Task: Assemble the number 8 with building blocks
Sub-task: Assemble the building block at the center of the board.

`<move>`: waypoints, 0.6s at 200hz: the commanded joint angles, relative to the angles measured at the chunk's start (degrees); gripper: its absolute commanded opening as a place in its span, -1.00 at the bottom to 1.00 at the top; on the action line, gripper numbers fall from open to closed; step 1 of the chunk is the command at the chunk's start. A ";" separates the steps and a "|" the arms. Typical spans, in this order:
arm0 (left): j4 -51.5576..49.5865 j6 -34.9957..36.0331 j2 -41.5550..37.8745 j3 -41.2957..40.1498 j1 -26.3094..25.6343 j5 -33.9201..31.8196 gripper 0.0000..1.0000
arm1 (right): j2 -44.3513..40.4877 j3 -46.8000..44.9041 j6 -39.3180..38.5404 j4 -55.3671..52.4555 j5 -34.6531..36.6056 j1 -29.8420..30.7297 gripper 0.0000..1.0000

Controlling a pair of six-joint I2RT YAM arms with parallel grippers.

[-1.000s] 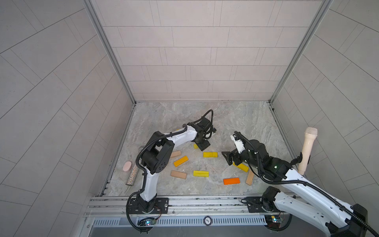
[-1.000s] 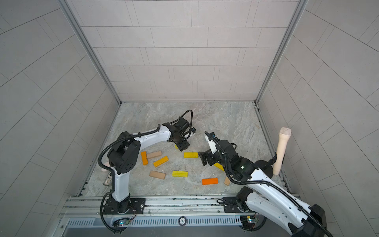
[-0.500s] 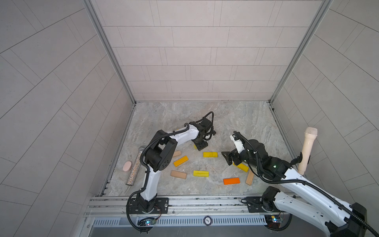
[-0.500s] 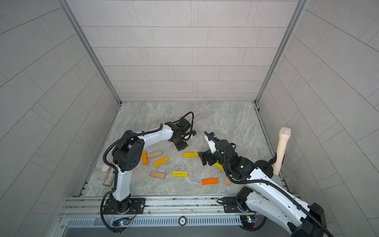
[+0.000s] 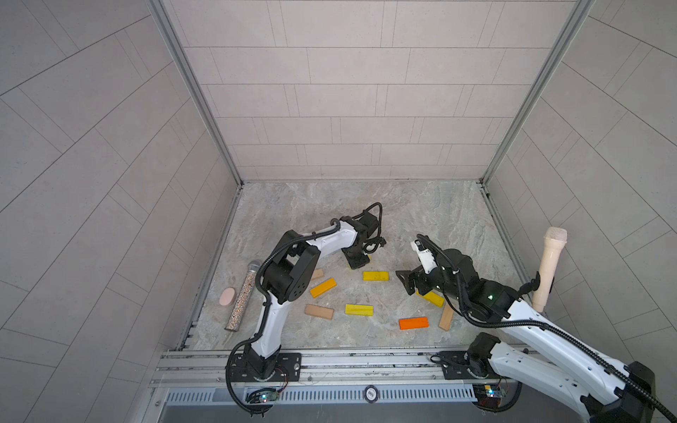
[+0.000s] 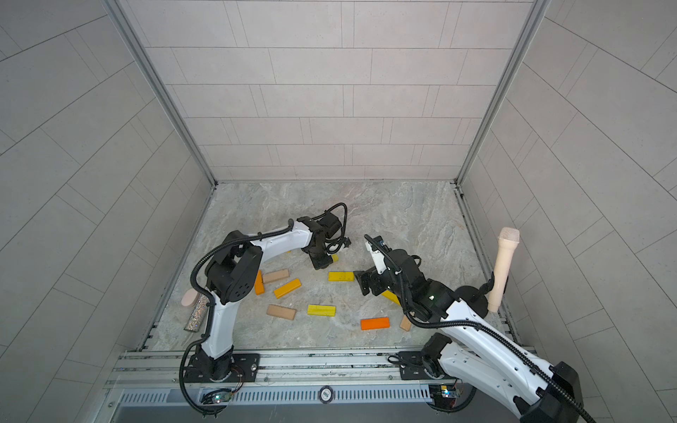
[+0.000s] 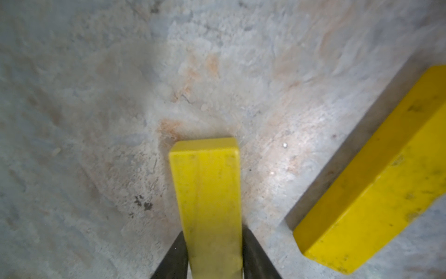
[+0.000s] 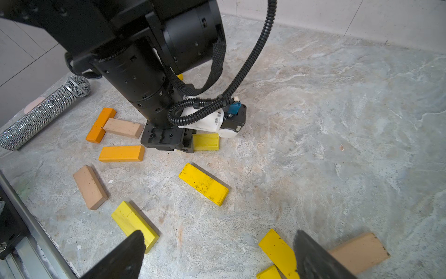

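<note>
The marbled desk (image 5: 421, 205) carries scattered building blocks (image 5: 376, 275). Near its front edge lies the orange block (image 5: 414, 323), with a slanted tan block (image 5: 446, 318) near it. Between it and the glittery cylinder (image 5: 243, 295) lie a front yellow block (image 5: 359, 310) and a flat tan block (image 5: 319, 311). Farther back from it rests the rear yellow block (image 8: 206, 142).

Colours noted: yellow block (image 7: 207, 193) bright, with faint dark scuffs; orange block (image 5: 413, 323) flat and even; tan block (image 5: 319, 311) bare pale wood; tabletop (image 5: 421, 212) grey marbling with rusty-beige veins; glitter microphone (image 5: 243, 296) silver sparkle, mesh head; second microphone (image 5: 549, 271) matte cream; oval pad (image 5: 227, 296) pale pink; walls (image 5: 348, 91) light grey tiles, offset joints; robot arms (image 5: 331, 241) white shells, black joints.
</note>
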 commanded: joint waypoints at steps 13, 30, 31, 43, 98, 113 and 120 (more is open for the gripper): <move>-3.49 5.20 1.22 1.76 0.72 -0.47 -0.31 | -0.11 0.45 -0.32 0.74 0.67 0.19 0.93; -4.43 7.11 1.41 2.36 1.12 -1.13 -0.31 | 0.07 0.28 -0.24 0.74 0.80 0.22 0.93; -4.48 7.26 1.44 2.43 1.21 -1.18 -0.31 | 0.12 0.28 -0.24 0.74 0.82 0.24 0.93; -5.36 8.85 1.63 2.97 1.60 -1.52 -0.30 | 0.32 0.27 -0.24 0.66 0.85 0.17 0.93; -6.98 13.62 1.73 4.85 4.72 -1.74 -0.30 | 0.77 0.19 0.15 0.82 0.96 0.20 0.92; -7.11 15.39 1.64 5.14 5.37 -2.16 -0.30 | 1.13 0.27 0.16 0.98 0.82 0.17 0.92; -7.16 16.15 1.68 5.35 5.58 -2.50 -0.30 | 1.22 0.36 0.35 1.05 0.76 0.24 0.92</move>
